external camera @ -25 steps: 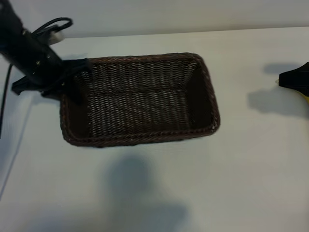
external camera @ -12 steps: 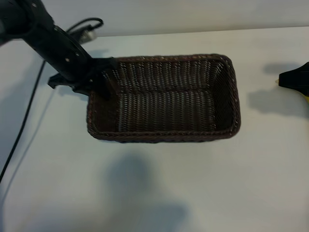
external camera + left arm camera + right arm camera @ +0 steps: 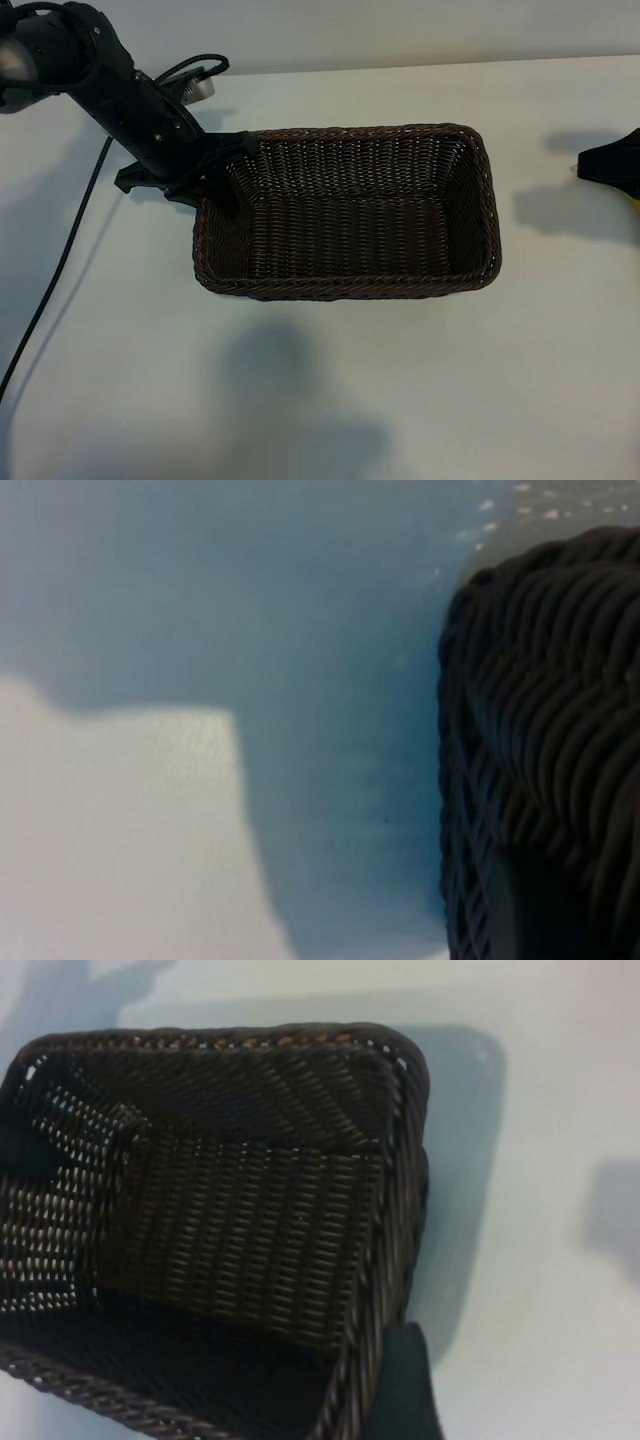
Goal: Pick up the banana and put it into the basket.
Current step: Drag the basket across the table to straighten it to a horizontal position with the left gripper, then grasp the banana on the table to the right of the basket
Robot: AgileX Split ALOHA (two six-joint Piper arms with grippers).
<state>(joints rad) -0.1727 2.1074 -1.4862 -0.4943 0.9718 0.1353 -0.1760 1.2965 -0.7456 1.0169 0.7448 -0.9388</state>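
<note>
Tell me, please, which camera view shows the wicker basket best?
The exterior view: the whole basket shows there from above, rim and empty inside, with the left pincer clamped on its left end wall. The right wrist view crops one end; the left wrist view shows only a close stretch of outer weave.

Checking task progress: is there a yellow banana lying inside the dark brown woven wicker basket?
No: the dark brown woven wicker basket shows only bare weave inside.

left gripper point(image 3: 222, 172) clamping the basket point(image 3: 440, 285) at its nine o'clock end wall, holding it still after dragging it toward three o'clock, basket squared up from its earlier skew
</note>
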